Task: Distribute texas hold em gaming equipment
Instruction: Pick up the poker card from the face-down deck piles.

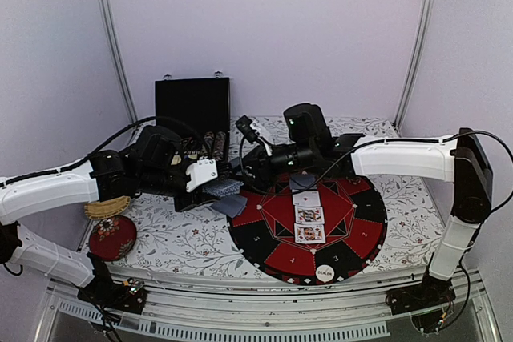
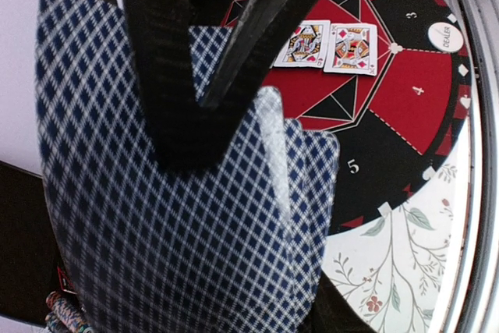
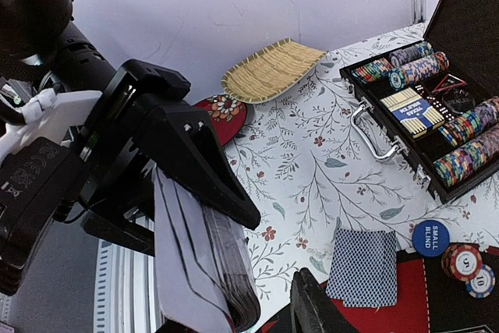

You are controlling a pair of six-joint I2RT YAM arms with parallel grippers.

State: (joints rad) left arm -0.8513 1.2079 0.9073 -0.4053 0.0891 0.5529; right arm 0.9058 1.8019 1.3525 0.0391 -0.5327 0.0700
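My left gripper (image 1: 215,185) is shut on a fanned deck of checked-back cards (image 1: 224,188), held above the table left of the mat; the deck fills the left wrist view (image 2: 171,239). My right gripper (image 1: 250,172) is at the deck (image 3: 210,271), jaws apart. One fingertip (image 3: 312,309) stands clear of the cards and the other is hidden behind them. Two face-down cards (image 3: 362,267) lie at the mat's left edge. Two face-up court cards (image 2: 302,43) (image 2: 352,48) lie in the middle. The white DEALER button (image 1: 325,273) sits near the front. A blue button (image 3: 430,238) and chips (image 3: 461,261) lie nearby.
The round red-and-black mat (image 1: 361,222) covers the table's centre right. The open black chip case (image 3: 437,138) stands at the back left with chip rows inside. A woven tray (image 3: 273,69) and a round red cushion (image 1: 112,238) sit at the left.
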